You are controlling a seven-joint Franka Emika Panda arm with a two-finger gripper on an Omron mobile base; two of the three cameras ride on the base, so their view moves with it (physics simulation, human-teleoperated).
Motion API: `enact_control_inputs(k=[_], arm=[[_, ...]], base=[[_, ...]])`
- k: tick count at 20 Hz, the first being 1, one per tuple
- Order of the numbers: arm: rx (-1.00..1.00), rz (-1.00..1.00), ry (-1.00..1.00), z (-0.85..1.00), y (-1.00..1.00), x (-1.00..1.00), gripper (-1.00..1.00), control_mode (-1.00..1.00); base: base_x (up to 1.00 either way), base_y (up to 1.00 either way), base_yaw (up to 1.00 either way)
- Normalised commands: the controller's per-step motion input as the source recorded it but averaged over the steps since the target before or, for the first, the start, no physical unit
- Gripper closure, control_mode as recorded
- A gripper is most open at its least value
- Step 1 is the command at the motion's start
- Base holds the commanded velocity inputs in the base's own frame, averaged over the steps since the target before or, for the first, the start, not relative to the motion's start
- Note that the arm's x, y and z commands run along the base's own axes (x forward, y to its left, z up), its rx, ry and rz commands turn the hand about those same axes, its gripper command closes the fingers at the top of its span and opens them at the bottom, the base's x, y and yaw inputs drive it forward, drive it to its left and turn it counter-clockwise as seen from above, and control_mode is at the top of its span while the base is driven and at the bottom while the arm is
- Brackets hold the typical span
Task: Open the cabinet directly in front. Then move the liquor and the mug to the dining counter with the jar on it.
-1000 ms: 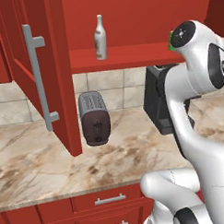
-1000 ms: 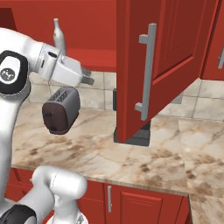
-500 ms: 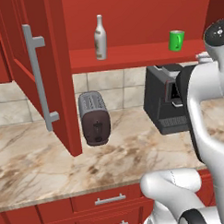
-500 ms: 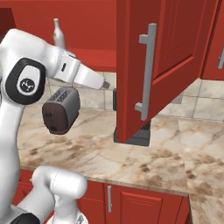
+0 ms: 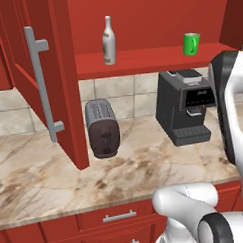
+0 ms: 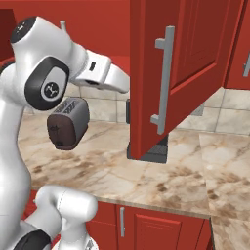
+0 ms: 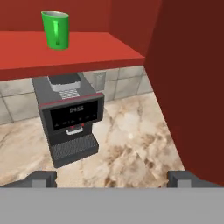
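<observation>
**Jaws wide, empty, aimed under the shelf**

The gripper stands fully spread with nothing between its tips, which sit far apart at the bottom of the hand view. The forearm reaches level from a raised, bent elbow towards the open cabinet. Ahead and above the tips, to the left, the mug stands upright on the shelf; below it sits the coffee machine. The liquor stands further left along the shelf, above the toaster

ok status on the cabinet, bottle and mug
Gripper open, empty. Cabinet open; liquor and mug on shelf. Coffee machine below mug.
</observation>
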Motion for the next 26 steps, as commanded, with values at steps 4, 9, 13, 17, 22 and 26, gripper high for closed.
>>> enact_control_inputs(k=[4,9,13,17,22,26], arm=[[0.03,0.19,-0.11,0.0,0.13,0.0,-1.0,-1.0],[0.0,0.0,0.0,0.04,0.01,0.12,-1.0,-1.0],[0.05,0.06,0.0,0.09,0.13,0.53,-1.0,-1.0],[0.03,0.09,0.0,0.02,0.09,0.58,-1.0,-1.0],[0.04,0.15,-0.02,0.0,0.0,0.59,-1.0,-1.0],[0.0,0.12,-0.04,0.0,0.0,0.54,-1.0,-1.0]], base=[[0.0,0.0,0.0],[0.0,0.0,0.0],[0.0,0.0,0.0],[0.0,0.0,0.0],[0.0,0.0,0.0],[0.0,0.0,0.0]])
